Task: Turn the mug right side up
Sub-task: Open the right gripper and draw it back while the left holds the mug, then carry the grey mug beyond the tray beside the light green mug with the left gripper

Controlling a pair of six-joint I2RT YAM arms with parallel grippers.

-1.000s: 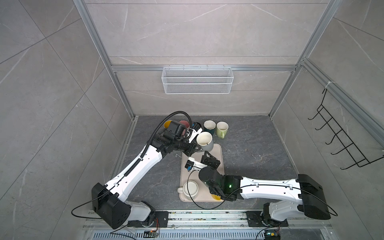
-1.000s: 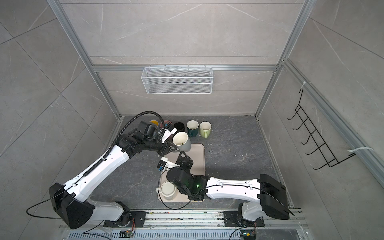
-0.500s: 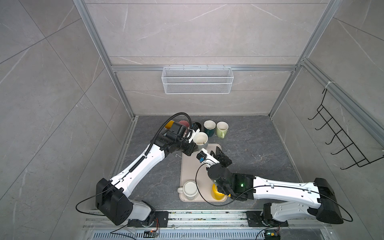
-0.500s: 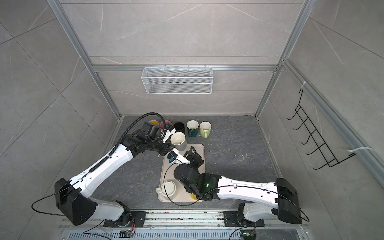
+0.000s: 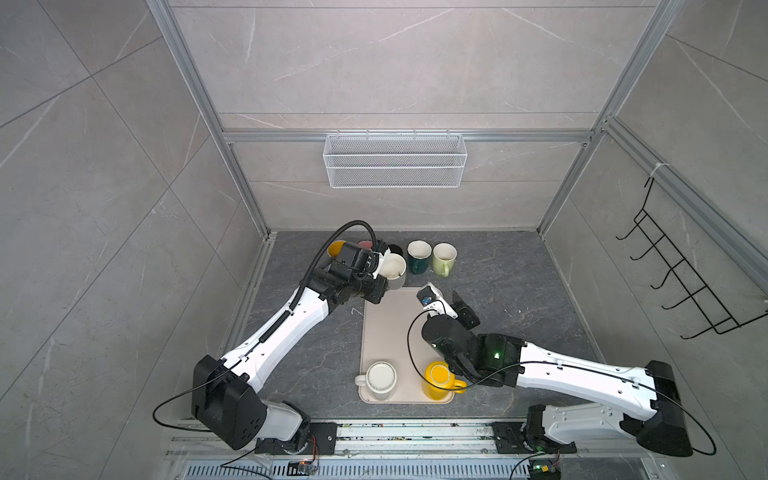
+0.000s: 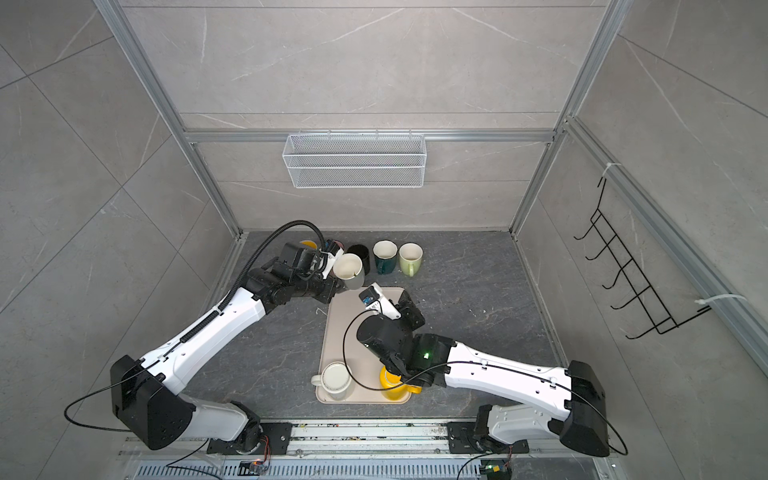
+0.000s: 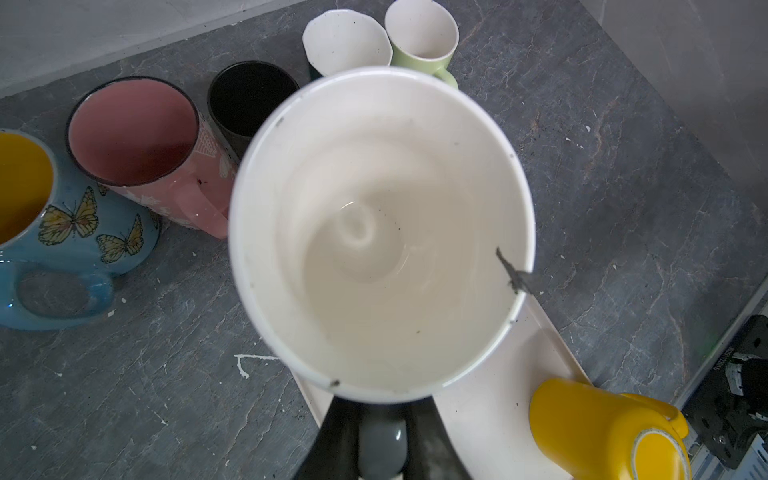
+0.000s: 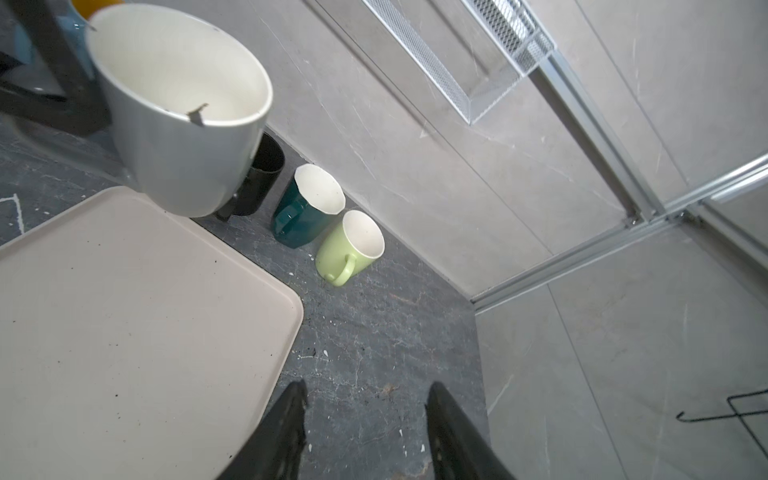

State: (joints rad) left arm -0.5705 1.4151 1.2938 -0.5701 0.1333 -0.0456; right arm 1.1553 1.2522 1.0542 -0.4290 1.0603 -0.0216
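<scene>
Grey mug (image 5: 392, 272) mouth-up, held over the tray's (image 5: 390, 328) 11 o'clock corner.
Left gripper (image 7: 381, 419) pinches its handle; right gripper (image 8: 365, 392) hangs spread and empty by the tray's 1 o'clock corner. Lower the mug level, clear of the black mug (image 5: 395, 248) at its 12, before letting go.

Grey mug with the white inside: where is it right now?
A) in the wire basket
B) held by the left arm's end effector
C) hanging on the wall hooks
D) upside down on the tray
B: the left end effector is closed on the handle of the grey mug, whose open mouth faces up.
</scene>
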